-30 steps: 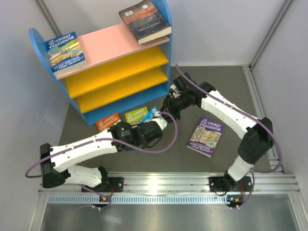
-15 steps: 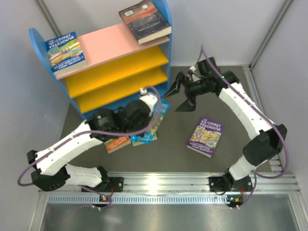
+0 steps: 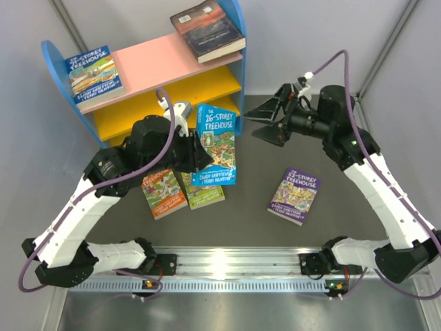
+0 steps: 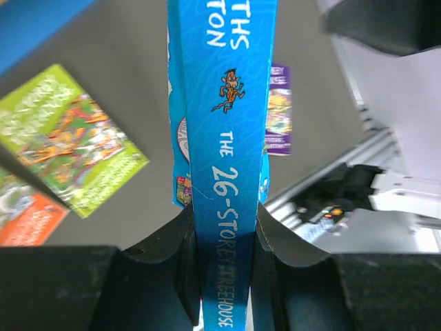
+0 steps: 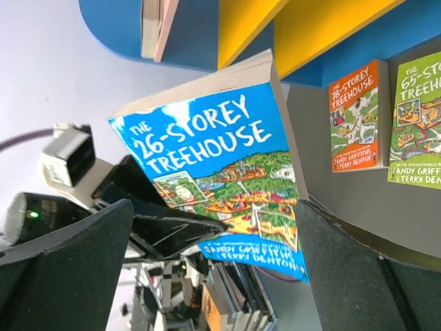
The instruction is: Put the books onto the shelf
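The left hand [image 3: 195, 153] pinches the blue book [image 3: 216, 143] by its spine and holds it off the desk [image 3: 251, 221] at mid-frame. Its cover faces up, just in front of the lower boards of the shelf [image 3: 58, 58]. The right hand [image 3: 266, 123], above and right of centre, is spread wide with nothing in it. Its fingers point left at the book without touching it. Below the raised book an orange book [image 3: 158, 194] and a green book [image 3: 204, 195] lie flat side by side on the desk. A purple book [image 3: 295, 196] lies alone at lower right. The shelf fills the upper left. On its pink top board lie a dark book [image 3: 208, 29] at the right end and a blue paperback [image 3: 95, 74] at the left.
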`<move>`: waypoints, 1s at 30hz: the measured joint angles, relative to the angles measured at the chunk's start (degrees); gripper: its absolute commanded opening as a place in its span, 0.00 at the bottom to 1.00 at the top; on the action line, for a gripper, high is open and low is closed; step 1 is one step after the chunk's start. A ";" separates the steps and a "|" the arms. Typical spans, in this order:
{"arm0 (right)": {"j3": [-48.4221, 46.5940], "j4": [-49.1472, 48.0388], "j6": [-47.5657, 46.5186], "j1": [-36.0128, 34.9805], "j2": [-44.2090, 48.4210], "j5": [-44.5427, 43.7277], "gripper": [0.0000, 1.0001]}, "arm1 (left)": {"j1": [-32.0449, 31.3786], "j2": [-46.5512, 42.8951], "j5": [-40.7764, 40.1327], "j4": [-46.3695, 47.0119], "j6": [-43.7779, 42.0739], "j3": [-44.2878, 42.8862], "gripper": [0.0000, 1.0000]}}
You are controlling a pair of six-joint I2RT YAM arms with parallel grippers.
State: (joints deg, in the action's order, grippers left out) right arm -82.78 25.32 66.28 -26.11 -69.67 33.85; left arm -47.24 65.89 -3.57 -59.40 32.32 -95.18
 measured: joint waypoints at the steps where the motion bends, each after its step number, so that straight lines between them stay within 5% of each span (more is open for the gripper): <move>1: -0.22 -0.57 -0.48 -1.25 -0.46 -0.74 1.00 | 0.15 0.31 1.49 1.03 1.18 0.00 0.00; 15: 2.93 -5.53 -2.71 -6.43 -1.31 -5.81 1.00 | 4.94 -1.31 13.31 15.10 16.00 -0.42 0.00; 30: 15.17 -41.86 15.32 -9.09 -0.98 3.58 0.96 | 6.34 -10.64 15.15 30.45 29.44 9.68 0.00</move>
State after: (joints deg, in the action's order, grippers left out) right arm -67.61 -16.53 81.60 -35.20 -70.65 37.43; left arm -40.91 55.24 11.57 -28.95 61.76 -85.49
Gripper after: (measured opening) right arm 0.992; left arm 0.319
